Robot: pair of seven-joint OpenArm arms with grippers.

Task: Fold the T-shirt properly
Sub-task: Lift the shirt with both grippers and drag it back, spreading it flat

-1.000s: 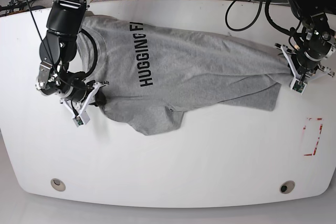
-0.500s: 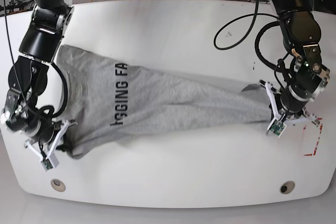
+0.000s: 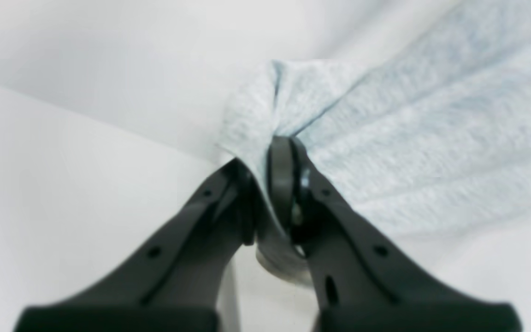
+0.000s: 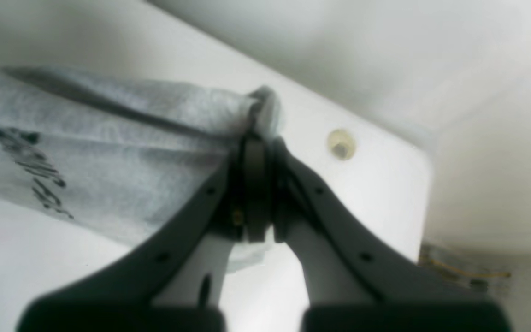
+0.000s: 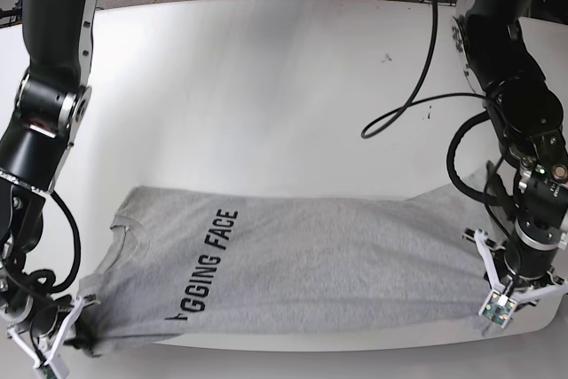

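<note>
Base view: T-shirt (image 5: 302, 281), grey, lettering up, stretched along the near edge of the white table (image 5: 266, 95). Left gripper (image 3: 277, 184) pinches one bunched end of the fabric; right gripper (image 4: 256, 184) is clamped on the opposite end, near the print.

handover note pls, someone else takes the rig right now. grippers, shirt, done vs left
Left gripper: shut on a bunched edge of the T-shirt, at the base view's right.
Right gripper: shut on the shirt's other end, by the lettering.
Shirt: stretched between both arms over the table's near edge, print side up, wrinkled.
Done: both ends gripped, shirt spread sideways.
Left: no fold visible yet. Probably lay it flat fully on the table first, then fold.
</note>
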